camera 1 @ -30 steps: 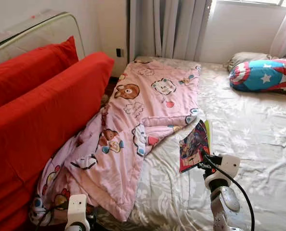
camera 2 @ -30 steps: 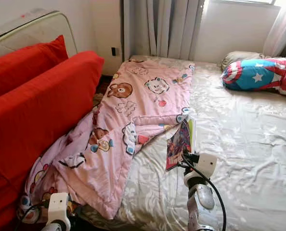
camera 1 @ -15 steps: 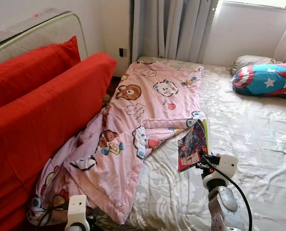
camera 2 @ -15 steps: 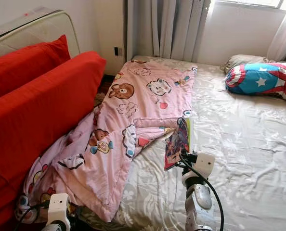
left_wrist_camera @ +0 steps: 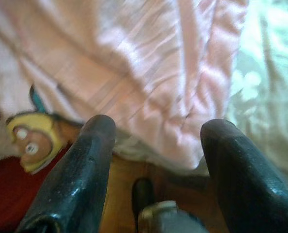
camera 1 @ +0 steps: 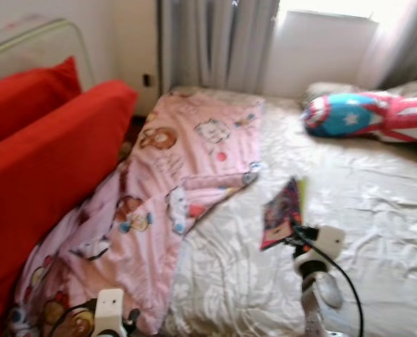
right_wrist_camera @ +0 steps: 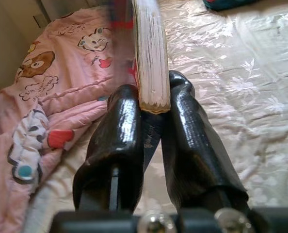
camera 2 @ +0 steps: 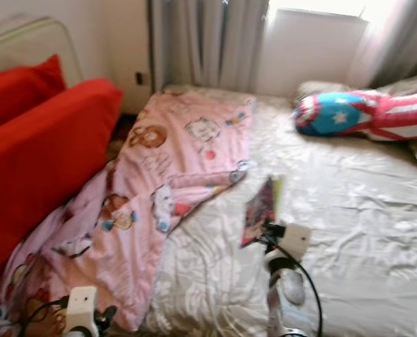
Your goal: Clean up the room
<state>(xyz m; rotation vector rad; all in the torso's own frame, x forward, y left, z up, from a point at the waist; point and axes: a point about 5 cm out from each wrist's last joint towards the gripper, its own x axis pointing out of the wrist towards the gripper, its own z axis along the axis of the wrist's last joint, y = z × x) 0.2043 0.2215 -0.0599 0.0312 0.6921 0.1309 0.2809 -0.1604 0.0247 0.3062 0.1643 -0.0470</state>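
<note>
Bed (camera 1: 377,203) with pink quilt (camera 1: 194,161); right gripper (right_wrist_camera: 153,104) jaws clamped on book (right_wrist_camera: 151,63); left gripper (left_wrist_camera: 156,160) jaws apart over quilt edge.

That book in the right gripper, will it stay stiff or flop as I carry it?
The book looks fairly thick, so it will probably stay stiff. The right gripper pinches just one edge, so it may pivot or slip. It seems light.
</note>
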